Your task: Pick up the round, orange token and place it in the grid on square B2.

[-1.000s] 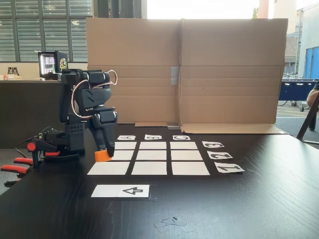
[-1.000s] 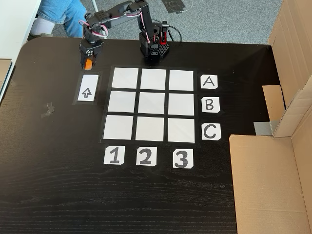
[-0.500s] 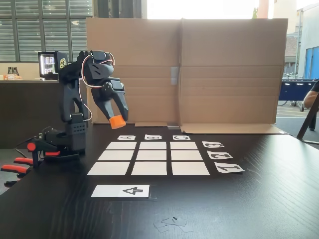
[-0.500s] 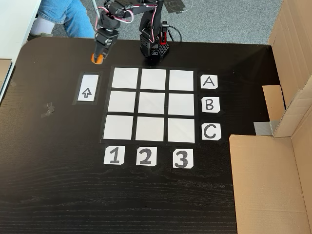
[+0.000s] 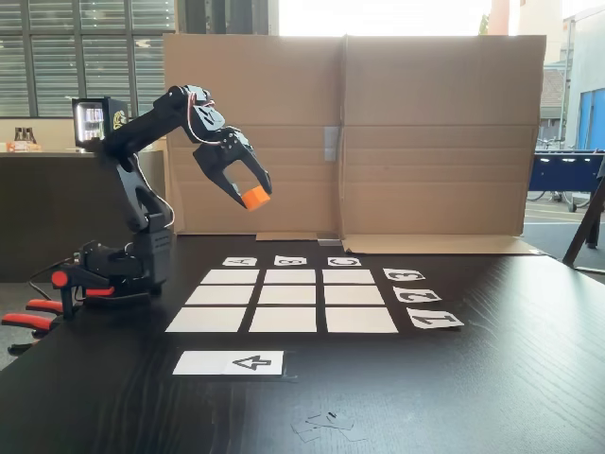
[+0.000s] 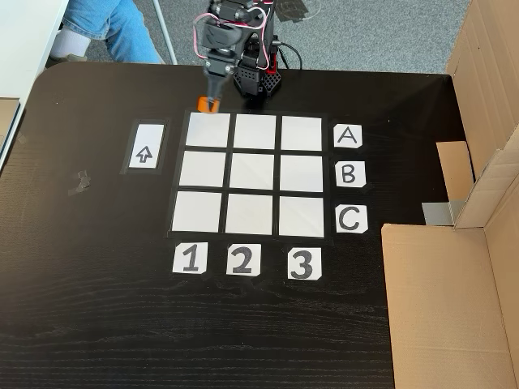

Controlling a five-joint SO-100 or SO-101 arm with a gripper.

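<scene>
The gripper [image 5: 251, 196] is pinching the token [image 5: 253, 197] between its two fingers, high up in the air above the table [image 5: 492, 378]. In the fixed view from above, the token [image 6: 208, 104] sits just past the top edge of the grid [image 6: 254, 174], near the corner cell of row A, beside the arm's base [image 6: 258, 83]. Square B2 [image 6: 255, 173] is the middle cell. From the token, it lies farther out from the base and a little toward the letter cards [image 6: 347, 174]. So I think the arm must reach out over the grid, stop above the middle cell, and then come down to set the token there.
</scene>
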